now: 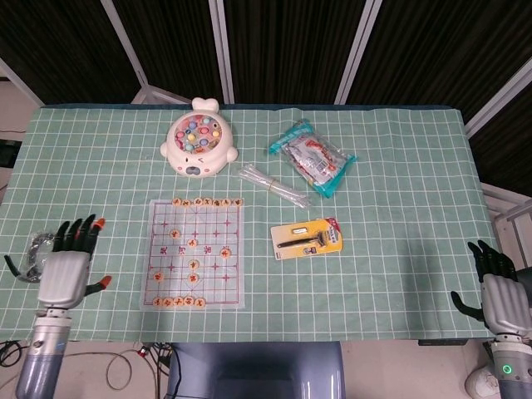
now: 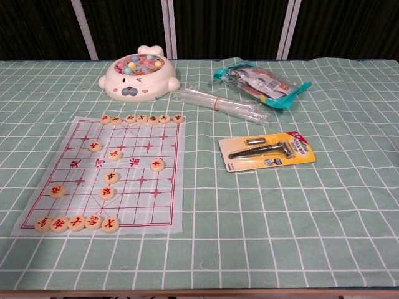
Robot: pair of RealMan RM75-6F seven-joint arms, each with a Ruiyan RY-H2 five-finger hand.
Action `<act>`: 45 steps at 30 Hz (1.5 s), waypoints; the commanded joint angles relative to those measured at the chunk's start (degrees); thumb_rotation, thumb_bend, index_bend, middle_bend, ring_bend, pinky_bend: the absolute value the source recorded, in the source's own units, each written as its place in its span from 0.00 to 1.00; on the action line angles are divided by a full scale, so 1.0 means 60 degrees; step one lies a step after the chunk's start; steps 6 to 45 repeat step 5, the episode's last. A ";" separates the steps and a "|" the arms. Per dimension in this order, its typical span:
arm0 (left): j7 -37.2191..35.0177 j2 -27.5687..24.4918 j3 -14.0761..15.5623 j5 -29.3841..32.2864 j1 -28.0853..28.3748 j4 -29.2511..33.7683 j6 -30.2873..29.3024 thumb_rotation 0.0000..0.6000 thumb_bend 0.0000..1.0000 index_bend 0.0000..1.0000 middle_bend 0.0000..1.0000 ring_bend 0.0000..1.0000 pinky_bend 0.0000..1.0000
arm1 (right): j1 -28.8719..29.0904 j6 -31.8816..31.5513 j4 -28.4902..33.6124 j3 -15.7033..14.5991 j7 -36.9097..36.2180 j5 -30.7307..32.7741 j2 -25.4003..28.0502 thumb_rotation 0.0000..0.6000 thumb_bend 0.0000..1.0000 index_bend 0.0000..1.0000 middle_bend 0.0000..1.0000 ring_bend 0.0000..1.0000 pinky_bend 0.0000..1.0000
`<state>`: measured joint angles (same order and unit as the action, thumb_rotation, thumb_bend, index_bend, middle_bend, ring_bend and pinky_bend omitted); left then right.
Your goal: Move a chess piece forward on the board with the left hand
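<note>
The paper chess board (image 1: 214,274) (image 2: 149,200) lies flat on the green checked cloth. Round wooden pieces line its far row (image 2: 142,118) and its near row (image 2: 76,222). Several single pieces stand between them, among them one (image 2: 111,177) just ahead of another (image 2: 106,192). My left hand (image 1: 69,264) hovers left of the board, well off it, fingers spread and holding nothing. It shows only in the head view. My right hand (image 1: 497,291) stays at the table's near right corner, fingers up and apart, holding nothing.
A white fishing toy (image 1: 199,138) (image 2: 139,80) sits behind the board. A clear tube bundle (image 2: 221,104), a snack packet (image 2: 262,81) and a carded razor (image 2: 268,151) lie to the right. A black item (image 1: 32,249) peeks out beside my left hand.
</note>
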<state>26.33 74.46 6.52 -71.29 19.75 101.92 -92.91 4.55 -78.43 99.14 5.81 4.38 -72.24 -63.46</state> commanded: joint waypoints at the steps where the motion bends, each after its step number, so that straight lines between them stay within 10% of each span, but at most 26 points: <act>1: -0.0877 -0.0364 0.0216 -0.0097 -0.0489 -0.0655 -0.0212 1.00 0.08 0.00 0.00 0.00 0.00 | 0.0004 -0.0012 -0.0035 0.0006 0.0026 -0.0003 -0.0013 1.00 0.37 0.00 0.00 0.00 0.00; 45: -0.1468 -0.0415 0.0118 -0.0383 -0.0658 -0.0952 -0.0229 1.00 0.07 0.00 0.00 0.00 0.00 | 0.0010 -0.0023 -0.0086 -0.0008 0.0079 -0.0037 -0.0041 1.00 0.37 0.00 0.00 0.00 0.00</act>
